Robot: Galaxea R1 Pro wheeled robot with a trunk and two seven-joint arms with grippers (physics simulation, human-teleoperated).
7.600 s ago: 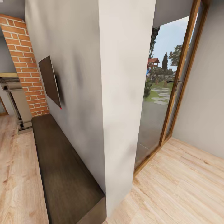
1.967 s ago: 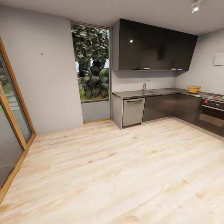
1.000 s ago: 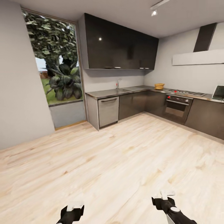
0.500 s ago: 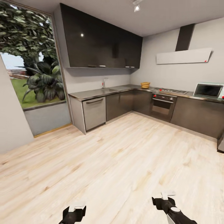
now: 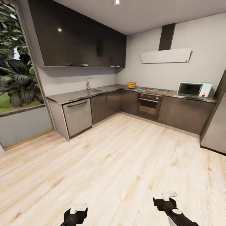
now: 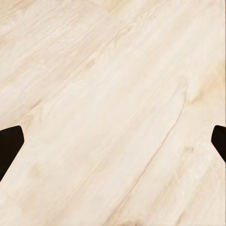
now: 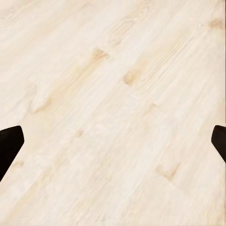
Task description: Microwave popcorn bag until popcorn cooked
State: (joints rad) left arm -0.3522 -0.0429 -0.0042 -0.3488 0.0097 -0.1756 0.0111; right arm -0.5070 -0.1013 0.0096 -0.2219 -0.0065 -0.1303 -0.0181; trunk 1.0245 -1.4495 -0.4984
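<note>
Sitting on countertop (image 5: pixel 78 94) — microwave (image 5: pixel 194 89), door closed

microwave (image 5: pixel 194 89) on countertop (image 5: pixel 81 94), right

microwave (image 5: pixel 194 89): 1
oven (image 5: pixel 149 106): 1
gas hob (image 5: pixel 155 90): 1
tap (image 5: pixel 88 83): 1
dishwasher (image 5: pixel 77 116): 1
extractor hood (image 5: pixel 165 56): 1
grippers: 2, left gripper (image 5: pixel 75 214), right gripper (image 5: pixel 166 201)

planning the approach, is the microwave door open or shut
Shut: the microwave on the countertop shows its dark glass door flat against the front.
</note>
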